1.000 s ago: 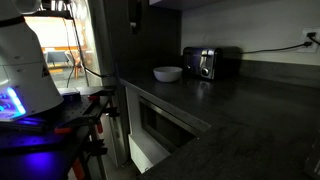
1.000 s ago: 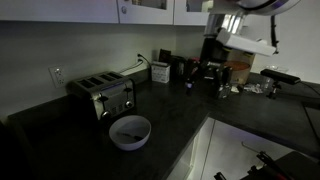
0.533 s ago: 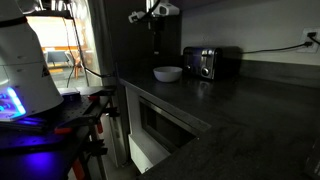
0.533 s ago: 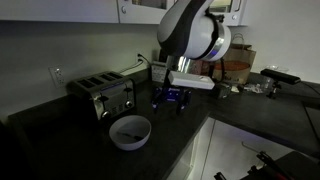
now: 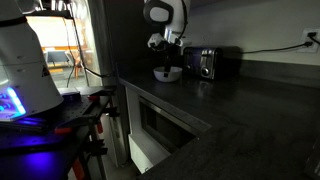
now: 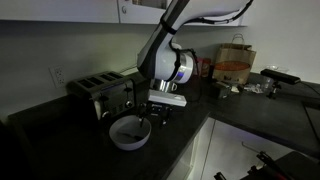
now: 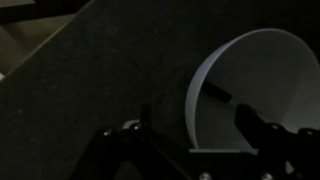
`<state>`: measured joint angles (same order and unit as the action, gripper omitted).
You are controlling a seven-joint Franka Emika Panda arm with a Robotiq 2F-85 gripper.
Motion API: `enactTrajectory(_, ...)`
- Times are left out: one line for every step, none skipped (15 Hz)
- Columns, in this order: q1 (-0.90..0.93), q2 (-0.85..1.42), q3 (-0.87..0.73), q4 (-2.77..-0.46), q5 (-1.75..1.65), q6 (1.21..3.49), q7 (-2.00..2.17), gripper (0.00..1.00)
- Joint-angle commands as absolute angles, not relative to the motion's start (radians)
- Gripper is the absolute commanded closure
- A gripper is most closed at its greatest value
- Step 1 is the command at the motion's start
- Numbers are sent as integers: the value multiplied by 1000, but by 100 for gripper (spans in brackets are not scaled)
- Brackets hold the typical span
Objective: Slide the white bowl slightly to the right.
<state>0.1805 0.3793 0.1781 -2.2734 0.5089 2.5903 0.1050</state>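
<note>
The white bowl (image 5: 167, 74) sits on the dark counter beside the black-and-silver toaster (image 5: 210, 62); it also shows in the other exterior view (image 6: 128, 132) and fills the right of the wrist view (image 7: 262, 85). My gripper (image 7: 190, 135) is low over the bowl's edge, seen in both exterior views (image 5: 165, 63) (image 6: 156, 114). It is open. One finger is over the inside of the bowl and the other is outside its rim, so the rim lies between them. I cannot tell whether a finger touches the bowl.
The toaster (image 6: 102, 95) stands close behind the bowl against the wall. A brown paper bag (image 6: 235, 66) and small items stand further along the counter. The counter's front edge (image 6: 185, 150) runs close to the bowl. Upper cabinets hang overhead.
The arm has swung across the counter and come down from high up to the bowl's edge. The bowl has not moved.
</note>
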Motion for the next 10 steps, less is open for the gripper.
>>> enactTrajectory(145,466,211,-2198,524,2575,88,42)
enactTrajectory(141,484,215,-2186,522,2579,85,49)
enactTrajectory(139,497,218,-2179,516,2581,88,58)
enactTrajectory(139,505,219,-2176,511,2585,92,64)
enactTrajectory(140,511,220,-2174,508,2588,95,73)
enactTrajectory(141,511,219,-2175,507,2592,98,80)
enactTrajectory(144,508,214,-2178,506,2601,107,88)
enactTrajectory(148,500,204,-2186,505,2618,127,95)
enactTrajectory(151,492,190,-2193,502,2638,148,100)
enactTrajectory(151,487,179,-2197,499,2656,164,100)
